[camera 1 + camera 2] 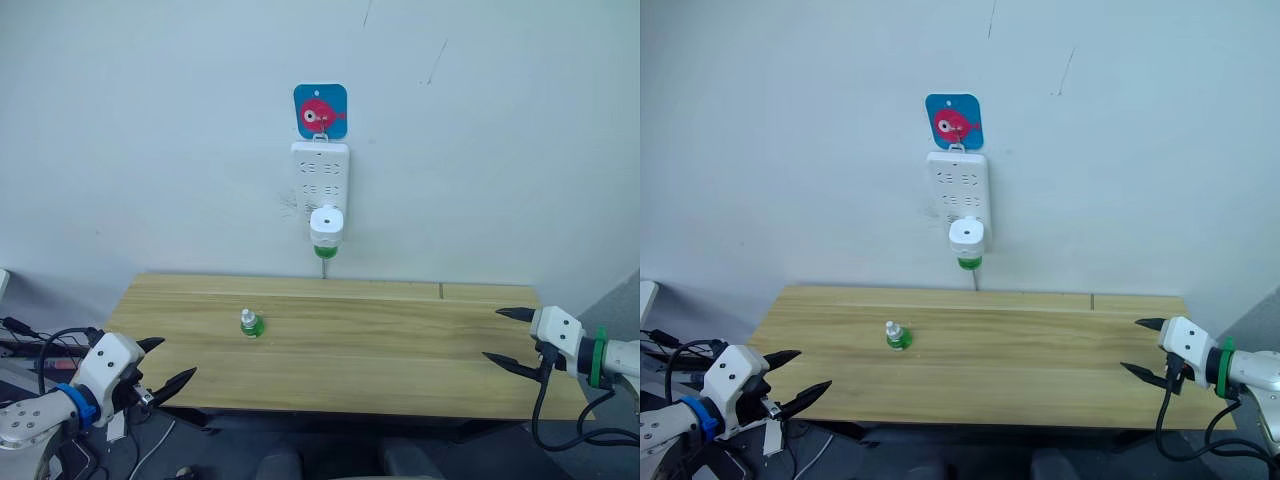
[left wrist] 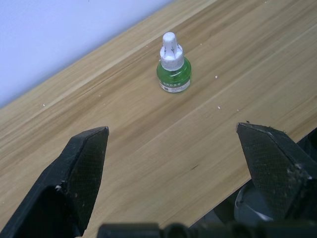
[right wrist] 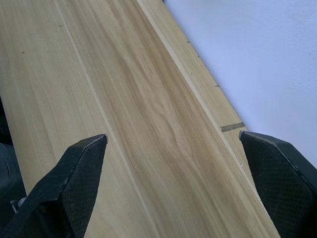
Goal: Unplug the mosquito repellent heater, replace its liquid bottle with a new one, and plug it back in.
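heater (image 1: pixel 326 226) plugged in power strip (image 1: pixel 320 170) above table (image 1: pixel 400 340)

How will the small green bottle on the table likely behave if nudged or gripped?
The green bottle stands upright on a narrow round base, so a sideways nudge probably tips it, and it may roll. Its smooth, rounded body looks slippery between fingertips.

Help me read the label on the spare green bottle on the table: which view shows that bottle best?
The left wrist view: the green bottle stands upright, close and unobstructed beyond the left gripper, its open fingers empty. Both eye views show it as a small shape on the wooden table. The label text is too small to read.
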`<state>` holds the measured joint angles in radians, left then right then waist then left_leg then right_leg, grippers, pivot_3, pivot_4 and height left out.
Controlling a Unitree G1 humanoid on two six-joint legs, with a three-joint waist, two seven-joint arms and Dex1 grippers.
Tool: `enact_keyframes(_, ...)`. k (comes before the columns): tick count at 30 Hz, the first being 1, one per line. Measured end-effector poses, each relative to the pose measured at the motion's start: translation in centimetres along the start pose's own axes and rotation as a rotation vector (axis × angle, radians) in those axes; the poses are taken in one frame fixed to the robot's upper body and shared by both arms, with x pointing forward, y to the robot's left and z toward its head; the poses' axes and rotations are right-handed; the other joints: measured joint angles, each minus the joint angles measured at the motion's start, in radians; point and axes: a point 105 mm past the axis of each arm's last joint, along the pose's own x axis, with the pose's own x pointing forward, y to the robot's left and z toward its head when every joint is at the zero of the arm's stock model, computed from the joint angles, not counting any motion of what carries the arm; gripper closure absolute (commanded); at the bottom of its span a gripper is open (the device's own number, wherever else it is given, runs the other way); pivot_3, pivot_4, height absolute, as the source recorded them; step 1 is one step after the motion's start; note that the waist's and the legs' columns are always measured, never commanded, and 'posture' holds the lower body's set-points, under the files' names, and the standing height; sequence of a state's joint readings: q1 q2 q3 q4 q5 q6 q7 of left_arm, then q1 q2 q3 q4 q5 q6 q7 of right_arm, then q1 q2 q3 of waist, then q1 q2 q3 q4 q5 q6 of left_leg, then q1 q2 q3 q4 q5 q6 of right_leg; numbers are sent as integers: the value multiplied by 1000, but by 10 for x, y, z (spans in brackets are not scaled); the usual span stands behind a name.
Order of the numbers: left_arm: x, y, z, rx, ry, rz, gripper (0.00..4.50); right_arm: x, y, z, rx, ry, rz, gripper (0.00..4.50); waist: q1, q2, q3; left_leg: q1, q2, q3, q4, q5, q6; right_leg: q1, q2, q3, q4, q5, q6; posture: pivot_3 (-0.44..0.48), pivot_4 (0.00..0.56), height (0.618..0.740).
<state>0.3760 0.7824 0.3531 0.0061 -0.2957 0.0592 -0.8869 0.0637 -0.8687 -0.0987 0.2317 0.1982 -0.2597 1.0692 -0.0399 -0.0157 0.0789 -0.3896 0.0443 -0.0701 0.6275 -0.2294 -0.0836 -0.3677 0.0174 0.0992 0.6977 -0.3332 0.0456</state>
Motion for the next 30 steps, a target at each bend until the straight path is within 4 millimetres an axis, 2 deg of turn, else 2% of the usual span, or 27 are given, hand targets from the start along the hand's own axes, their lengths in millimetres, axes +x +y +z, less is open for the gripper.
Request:
enact_keyframes(7, 7, 6, 11, -8, -33, -9, 0, 0, 5, -11, 0, 5, -6, 37, 7, 0, 0, 0, 0, 1, 0, 0, 0, 0, 0, 0, 0, 0, 0, 12, 44, 729)
enact_keyframes(13, 7, 14, 19, -52, -86, -5, 0, -1, 5, -11, -5, 3, -8, 37, 6, 1, -1, 0, 0, 1, 0, 0, 0, 0, 0, 0, 0, 1, -1, 8, 40, 729)
enact_keyframes(30, -1, 12, 0, -69, -46, -19, 0, 2, 5, -2, -28, -12, 2, 37, 6, 1, -1, 0, 0, 1, 0, 0, 0, 0, 0, 0, 0, 1, -2, -8, 57, 729)
